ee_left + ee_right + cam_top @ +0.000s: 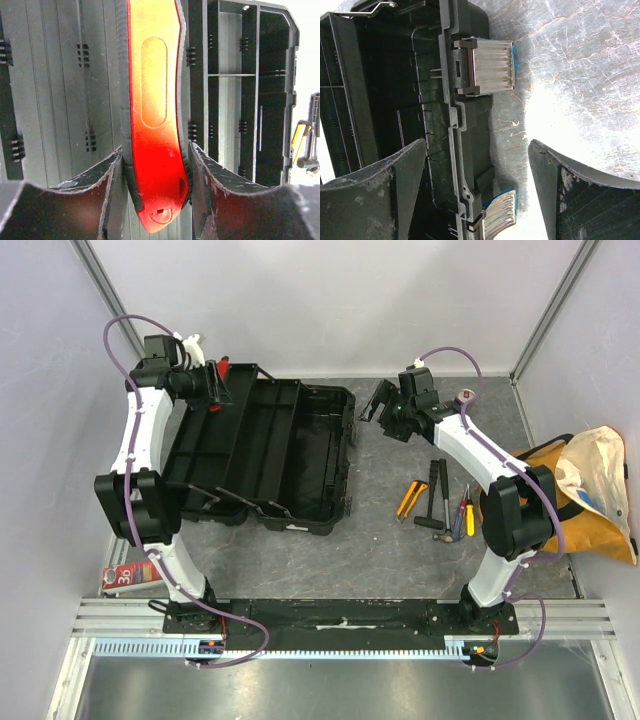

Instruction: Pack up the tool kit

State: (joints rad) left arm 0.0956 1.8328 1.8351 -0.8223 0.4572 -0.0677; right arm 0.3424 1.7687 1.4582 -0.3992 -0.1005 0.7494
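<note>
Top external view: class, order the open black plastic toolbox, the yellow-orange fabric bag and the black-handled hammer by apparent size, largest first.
1. open black plastic toolbox, clearly largest
2. yellow-orange fabric bag, partly hidden
3. black-handled hammer, far smallest

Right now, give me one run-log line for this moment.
left pincer: shut on red-handled tool over open toolbox | right pincer: open, empty, beside toolbox latches | loose hand tools: on table
</note>
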